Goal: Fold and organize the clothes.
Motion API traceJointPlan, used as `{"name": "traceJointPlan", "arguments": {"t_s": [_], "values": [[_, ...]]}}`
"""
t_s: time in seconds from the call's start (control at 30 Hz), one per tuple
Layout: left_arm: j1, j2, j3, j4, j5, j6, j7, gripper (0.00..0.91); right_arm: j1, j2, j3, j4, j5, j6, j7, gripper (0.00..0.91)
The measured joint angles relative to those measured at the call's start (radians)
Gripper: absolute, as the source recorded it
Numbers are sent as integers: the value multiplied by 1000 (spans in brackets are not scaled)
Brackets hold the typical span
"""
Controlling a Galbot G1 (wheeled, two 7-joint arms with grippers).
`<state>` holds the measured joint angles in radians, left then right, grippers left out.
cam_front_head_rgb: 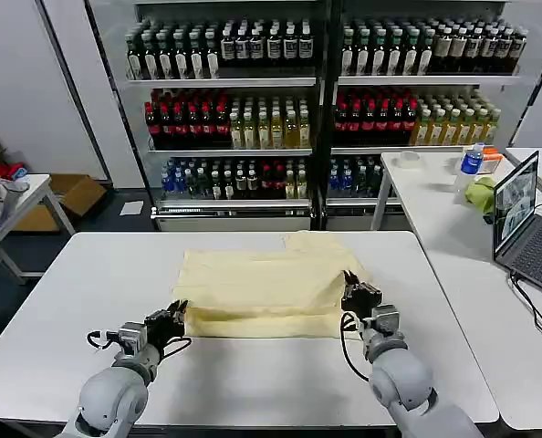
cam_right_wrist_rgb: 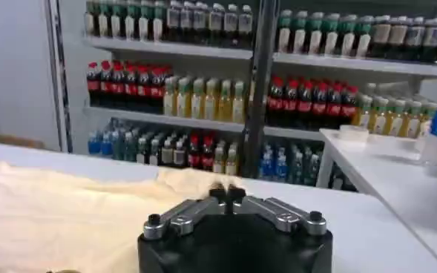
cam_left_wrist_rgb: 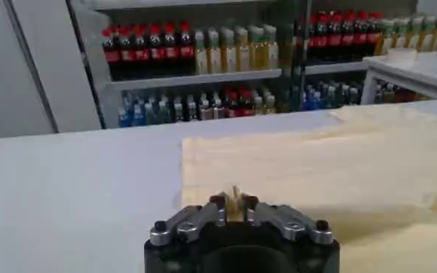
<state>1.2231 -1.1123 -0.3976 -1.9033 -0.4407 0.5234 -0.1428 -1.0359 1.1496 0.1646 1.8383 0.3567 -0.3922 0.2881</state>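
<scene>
Folding is partly done: the pale cream-yellow thin T-shirt (cam_front_head_rgb: 266, 283) lies mid-frame on the white desk (cam_front_head_rgb: 61, 310), lower edge doubled. My left end effector (cam_front_head_rgb: 173, 317) and right end effector (cam_front_head_rgb: 355, 290) each pinch a corner; more folds remain.

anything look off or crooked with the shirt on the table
Slightly. The T-shirt is not squared up: a far corner sticks out past the main folded rectangle. The left hand pinches its near-left corner; the right hand is shut at its right edge.
</scene>
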Motion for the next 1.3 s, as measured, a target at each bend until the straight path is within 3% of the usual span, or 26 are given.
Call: {"name": "traceJointPlan", "arguments": {"t_s": [0.47, 1.13, 1.2, 1.23, 1.27, 1.3], "values": [[33, 0, -22, -13, 0, 6, -5, 907, -79, -2, 46, 39, -8, -9, 0, 907], [46, -5, -13, 0, -20, 21, -9, 907, -272, 11, 175, 93, 127, -65, 23, 907], [45, -4, -12, 4, -22, 21, -9, 756, -278, 14, 177, 93, 137, -69, 25, 907], [44, -3, -12, 6, -23, 21, -9, 494, -280, 15, 177, 93, 141, -71, 26, 907], [44, -3, -11, 8, -23, 21, -10, 413, -283, 16, 177, 93, 145, -72, 27, 907], [44, -3, -12, 10, -23, 21, -10, 262, -285, 16, 178, 94, 148, -73, 28, 907]]}}
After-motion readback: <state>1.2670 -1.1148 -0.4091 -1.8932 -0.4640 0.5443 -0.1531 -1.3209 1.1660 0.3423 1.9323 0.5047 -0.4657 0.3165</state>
